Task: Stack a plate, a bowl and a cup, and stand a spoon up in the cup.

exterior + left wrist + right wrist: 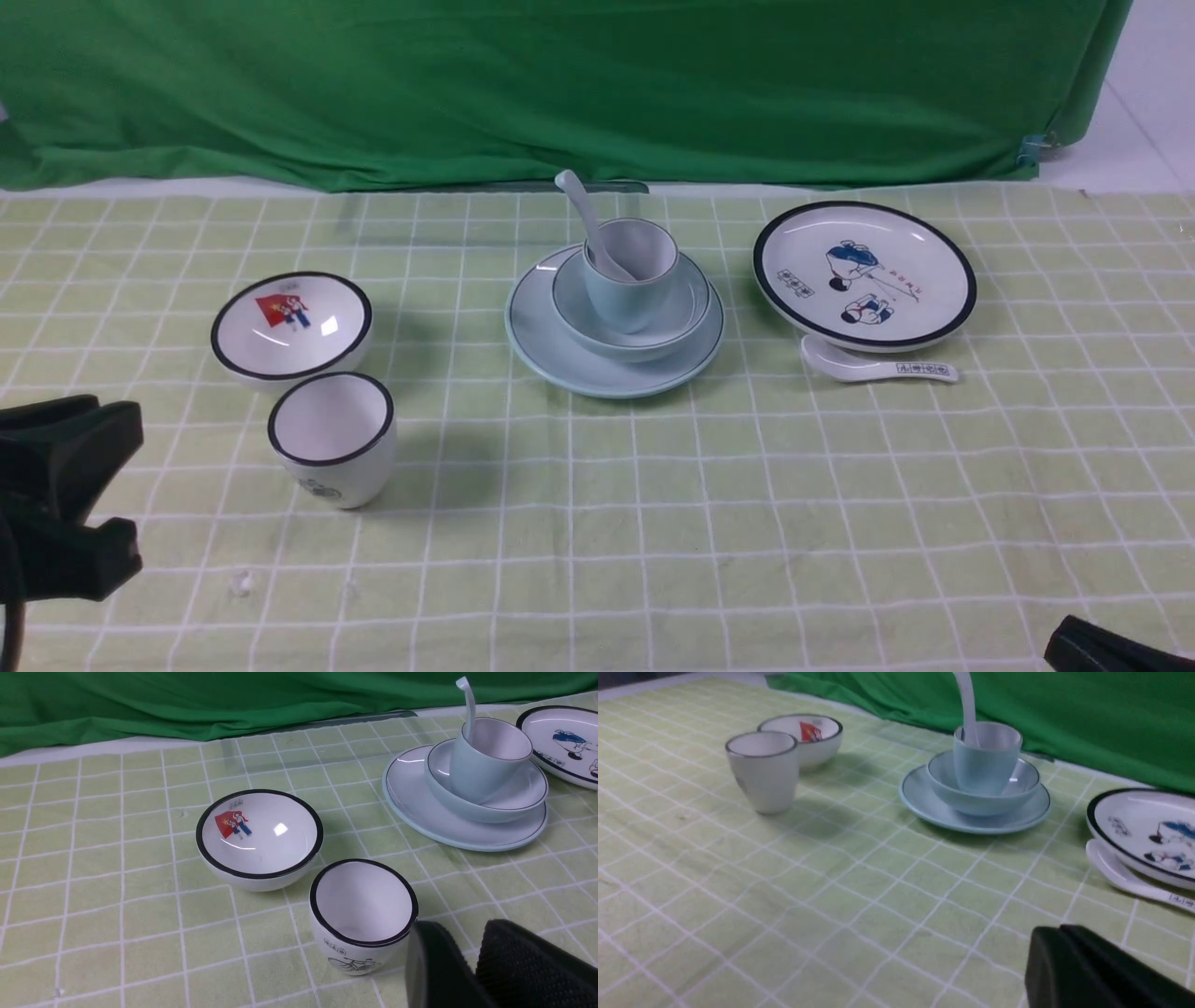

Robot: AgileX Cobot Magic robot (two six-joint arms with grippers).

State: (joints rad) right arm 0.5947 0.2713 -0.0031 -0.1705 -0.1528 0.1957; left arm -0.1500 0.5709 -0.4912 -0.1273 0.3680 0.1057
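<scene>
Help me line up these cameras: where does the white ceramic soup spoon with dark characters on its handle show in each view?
Front view: the white spoon lies right of centre, in front of the black-rimmed cartoon plate.
Left wrist view: not in it; only part of that plate shows.
Right wrist view: the spoon lies against that plate's robot-side rim.
Shared landmark: the pale blue-green cup with a pale spoon standing in it.

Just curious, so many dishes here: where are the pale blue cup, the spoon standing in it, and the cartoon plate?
pale blue cup (627, 301): front view, outer wall.
spoon (581, 209): front view, handle.
cartoon plate (938, 254): front view, bare white face.
</scene>
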